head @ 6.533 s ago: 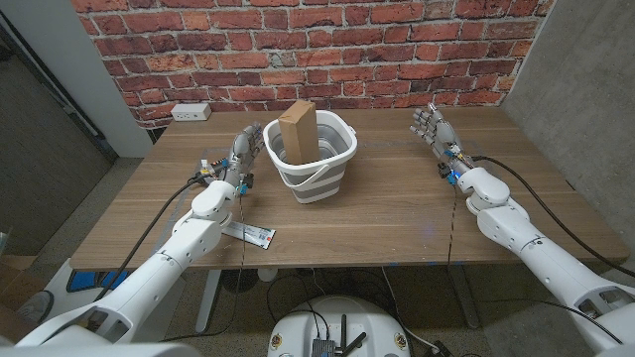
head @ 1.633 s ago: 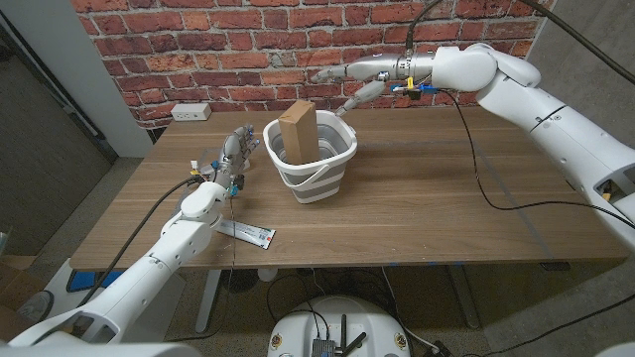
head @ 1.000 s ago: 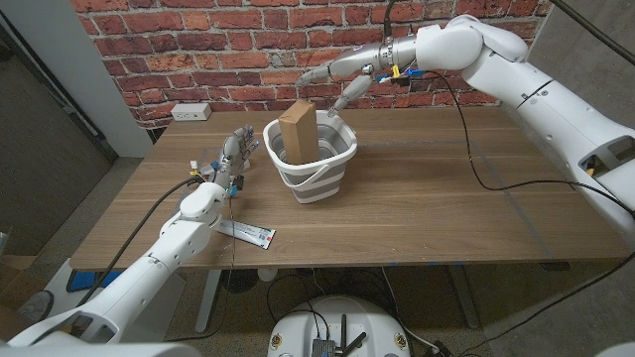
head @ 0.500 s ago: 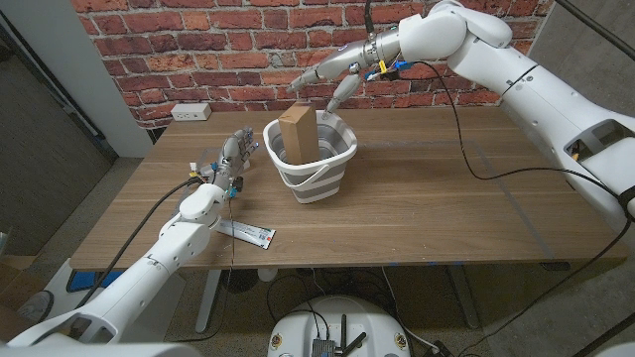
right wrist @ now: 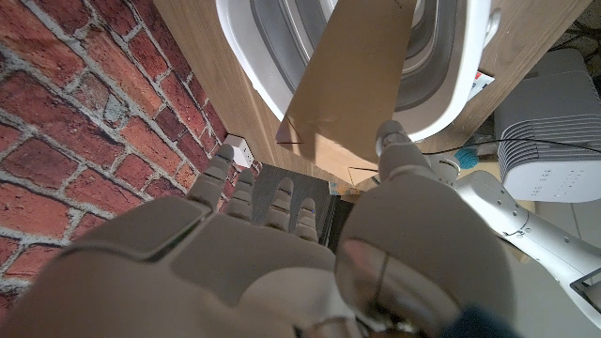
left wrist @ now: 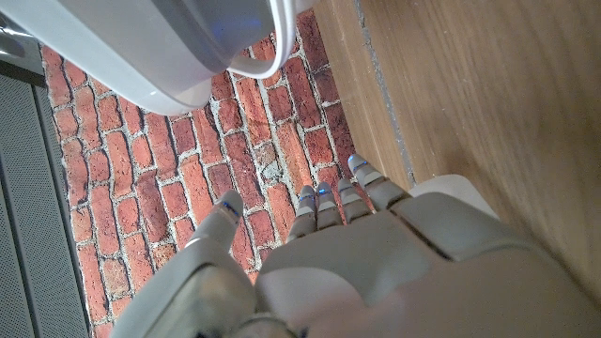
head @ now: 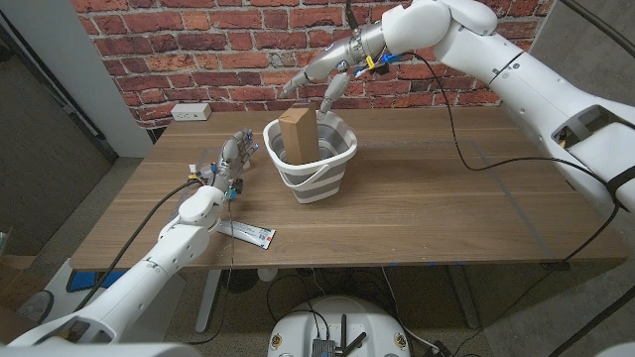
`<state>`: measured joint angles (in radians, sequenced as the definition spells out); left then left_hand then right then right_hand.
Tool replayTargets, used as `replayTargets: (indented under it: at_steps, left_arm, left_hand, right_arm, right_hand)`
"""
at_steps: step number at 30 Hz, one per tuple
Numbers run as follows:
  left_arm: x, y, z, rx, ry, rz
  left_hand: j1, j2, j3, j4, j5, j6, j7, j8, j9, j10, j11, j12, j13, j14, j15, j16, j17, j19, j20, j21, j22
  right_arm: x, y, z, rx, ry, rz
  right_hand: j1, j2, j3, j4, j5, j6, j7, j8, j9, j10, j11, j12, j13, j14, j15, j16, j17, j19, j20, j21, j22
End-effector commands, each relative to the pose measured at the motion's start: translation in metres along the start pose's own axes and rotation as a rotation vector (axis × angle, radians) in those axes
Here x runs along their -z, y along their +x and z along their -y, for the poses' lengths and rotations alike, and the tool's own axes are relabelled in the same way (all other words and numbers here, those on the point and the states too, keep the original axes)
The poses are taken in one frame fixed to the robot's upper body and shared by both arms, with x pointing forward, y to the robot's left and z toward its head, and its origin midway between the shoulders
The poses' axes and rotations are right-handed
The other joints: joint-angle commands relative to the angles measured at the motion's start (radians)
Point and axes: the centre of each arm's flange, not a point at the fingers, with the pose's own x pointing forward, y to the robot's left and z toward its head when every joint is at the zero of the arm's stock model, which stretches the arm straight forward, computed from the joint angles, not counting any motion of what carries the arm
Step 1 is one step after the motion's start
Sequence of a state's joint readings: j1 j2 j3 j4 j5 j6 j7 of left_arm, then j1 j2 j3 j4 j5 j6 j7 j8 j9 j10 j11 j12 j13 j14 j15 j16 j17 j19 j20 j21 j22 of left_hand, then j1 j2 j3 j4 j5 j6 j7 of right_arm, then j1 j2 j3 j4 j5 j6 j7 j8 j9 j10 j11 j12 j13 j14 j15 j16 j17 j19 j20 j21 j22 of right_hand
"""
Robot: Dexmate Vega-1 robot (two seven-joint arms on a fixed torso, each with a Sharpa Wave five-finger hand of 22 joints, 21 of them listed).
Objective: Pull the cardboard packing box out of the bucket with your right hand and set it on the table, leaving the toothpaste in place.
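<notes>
The tall brown cardboard packing box (head: 298, 134) looks light and stiff; the open-fingered right hand (head: 319, 74), at its one o'clock, should pinch its top.

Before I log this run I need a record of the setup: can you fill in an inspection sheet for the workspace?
Surface: wooden table, bare wood across its right half.
Job's things: cardboard box stands upright in the white bucket, its top above the rim; toothpaste lies on the table near the front edge.
Clutter: nothing seen.
Hands: right hand open above the box, not touching it; left hand empty, left of the bucket.
Cables: black cables run along both arms.
Surroundings: brick wall behind; white power strip at the table's back left.
</notes>
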<state>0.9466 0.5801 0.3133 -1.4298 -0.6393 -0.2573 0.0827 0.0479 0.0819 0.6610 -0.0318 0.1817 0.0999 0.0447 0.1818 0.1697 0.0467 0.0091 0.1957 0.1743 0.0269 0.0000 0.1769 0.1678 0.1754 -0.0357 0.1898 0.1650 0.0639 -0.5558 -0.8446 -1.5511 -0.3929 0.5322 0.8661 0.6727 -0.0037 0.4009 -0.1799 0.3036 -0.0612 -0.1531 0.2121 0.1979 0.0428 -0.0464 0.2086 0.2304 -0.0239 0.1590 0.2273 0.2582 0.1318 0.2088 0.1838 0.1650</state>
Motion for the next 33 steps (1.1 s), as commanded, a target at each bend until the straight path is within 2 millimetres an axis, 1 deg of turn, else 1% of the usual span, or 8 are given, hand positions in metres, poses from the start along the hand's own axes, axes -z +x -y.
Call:
replayTargets:
  at_steps: [1, 2, 6, 14, 20, 27, 33]
  left_arm:
    - [0.000, -0.004, -0.002, 0.002, 0.001, 0.007]
    - [0.000, -0.004, -0.002, 0.002, 0.004, 0.004]
    - [0.000, -0.005, -0.003, 0.006, -0.001, 0.006]
    - [0.003, -0.007, -0.003, 0.013, -0.012, 0.005]
    - [0.005, -0.010, -0.004, 0.008, -0.014, 0.000]
    - [0.007, -0.013, -0.005, 0.005, -0.019, -0.001]
    - [0.008, -0.014, -0.005, 0.003, -0.022, -0.008]
  left_hand:
    - [-0.005, 0.063, 0.007, 0.001, -0.001, 0.008, -0.001, 0.001, 0.006, 0.009, -0.002, -0.001, 0.005, 0.007, 0.001, 0.001, 0.003, 0.011, -0.043, 0.000, 0.004]
    - [-0.005, 0.063, 0.007, 0.001, -0.001, 0.008, -0.002, 0.001, 0.006, 0.009, -0.003, -0.001, 0.005, 0.008, 0.002, 0.001, 0.003, 0.011, -0.043, 0.000, 0.004]
    - [-0.006, 0.063, 0.008, 0.001, -0.001, 0.008, -0.001, 0.001, 0.006, 0.008, -0.004, -0.001, 0.005, 0.008, 0.000, 0.001, 0.003, 0.011, -0.043, 0.000, 0.004]
    - [-0.007, 0.063, 0.009, 0.002, -0.001, 0.009, -0.001, 0.002, 0.006, 0.010, -0.003, -0.001, 0.005, 0.007, 0.000, 0.000, 0.003, 0.011, -0.043, 0.000, 0.004]
    - [-0.007, 0.064, 0.010, 0.002, -0.001, 0.009, -0.001, 0.001, 0.006, 0.012, -0.003, 0.000, 0.005, 0.008, 0.001, 0.001, 0.003, 0.011, -0.043, 0.000, 0.004]
    - [-0.008, 0.064, 0.012, 0.003, -0.001, 0.012, -0.001, 0.002, 0.006, 0.014, -0.004, 0.000, 0.005, 0.010, 0.002, 0.001, 0.003, 0.012, -0.043, 0.000, 0.004]
    - [-0.009, 0.064, 0.013, 0.004, -0.001, 0.013, -0.001, 0.003, 0.006, 0.015, -0.005, 0.000, 0.005, 0.010, 0.001, 0.001, 0.003, 0.013, -0.042, 0.000, 0.004]
  right_arm:
    - [-0.006, 0.018, 0.013, -0.108, -0.042, 0.008]
    - [-0.007, 0.020, 0.014, -0.116, -0.046, 0.007]
    - [-0.009, 0.025, 0.018, -0.146, -0.061, 0.001]
    - [-0.016, 0.044, 0.024, -0.227, -0.109, -0.005]
    - [-0.021, 0.051, 0.026, -0.263, -0.155, -0.021]
    - [-0.026, 0.065, 0.025, -0.341, -0.232, -0.008]
    - [-0.025, 0.068, 0.022, -0.361, -0.250, 0.000]
  right_hand:
    - [0.016, -0.004, 0.012, 0.001, 0.008, 0.013, -0.009, 0.010, 0.003, 0.011, -0.006, 0.009, 0.004, 0.000, -0.006, 0.006, 0.003, -0.002, 0.003, 0.002, 0.005]
    - [0.018, -0.004, 0.013, 0.001, 0.009, 0.013, -0.012, 0.010, 0.003, 0.013, -0.012, 0.010, 0.004, 0.000, -0.008, 0.007, 0.003, -0.001, 0.003, 0.002, 0.005]
    - [0.020, -0.006, 0.013, 0.002, 0.011, 0.013, -0.013, 0.011, 0.003, 0.018, -0.022, 0.012, 0.005, 0.000, -0.009, 0.008, 0.004, 0.002, 0.003, 0.003, 0.005]
    - [0.026, -0.008, 0.015, 0.003, 0.013, 0.015, -0.013, 0.012, 0.003, 0.031, -0.021, 0.017, 0.006, 0.006, -0.008, 0.012, 0.006, 0.007, 0.002, 0.006, 0.006]
    - [0.032, -0.010, 0.016, 0.004, 0.014, 0.018, -0.012, 0.014, 0.003, 0.043, -0.018, 0.021, 0.007, 0.013, -0.012, 0.017, 0.008, 0.012, 0.002, 0.007, 0.006]
    - [0.039, -0.011, 0.019, 0.004, 0.015, 0.032, -0.016, 0.020, 0.004, 0.055, -0.024, 0.024, 0.009, 0.021, -0.020, 0.022, 0.009, 0.017, 0.002, 0.008, 0.006]
    - [0.053, -0.017, 0.022, 0.000, 0.014, 0.043, -0.021, 0.026, 0.004, 0.063, -0.030, 0.026, 0.010, 0.029, -0.023, 0.026, 0.010, 0.024, 0.001, 0.010, 0.006]
